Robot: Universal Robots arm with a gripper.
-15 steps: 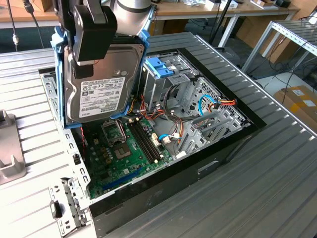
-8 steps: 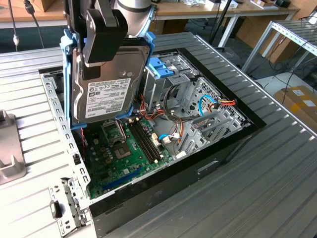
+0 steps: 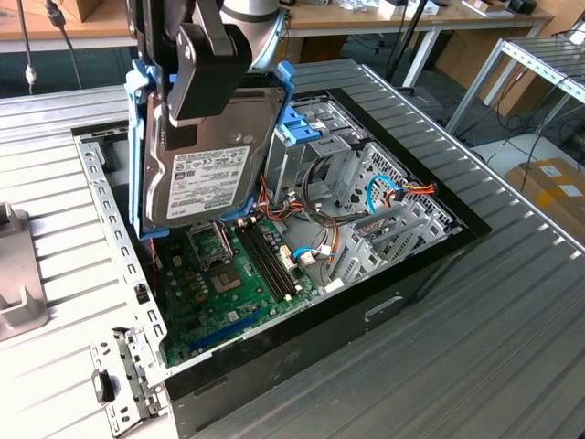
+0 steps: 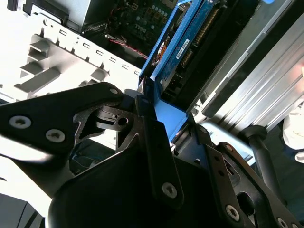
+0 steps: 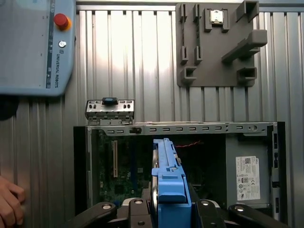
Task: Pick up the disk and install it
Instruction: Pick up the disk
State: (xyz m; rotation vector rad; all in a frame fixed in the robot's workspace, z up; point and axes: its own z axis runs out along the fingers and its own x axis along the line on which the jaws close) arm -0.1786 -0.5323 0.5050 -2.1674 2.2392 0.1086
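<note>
Disk (image 3: pixel 212 160), lifted off the surface: fingers (image 3: pixel 208 69) clamped on its blue-bracketed top edge, hanging upright over the open case (image 3: pixel 384 315), upper left of exterior view; installation outstanding.

— What did the end effector (image 5: pixel 171 205) look like?
— It was matte black all over, built of flat, angular links (image 4: pixel 57 118) with rounded ends, overlapped and pinned at the joints.
— Any fasteners?
— Silver round-headed screws (image 4: pixel 169 190) sat in the links in both wrist views. In the exterior view it showed as a thick black block with bevelled corners.
— And the arm (image 3: pixel 249 11)?
— It had a smooth, rounded grey casing.
</note>
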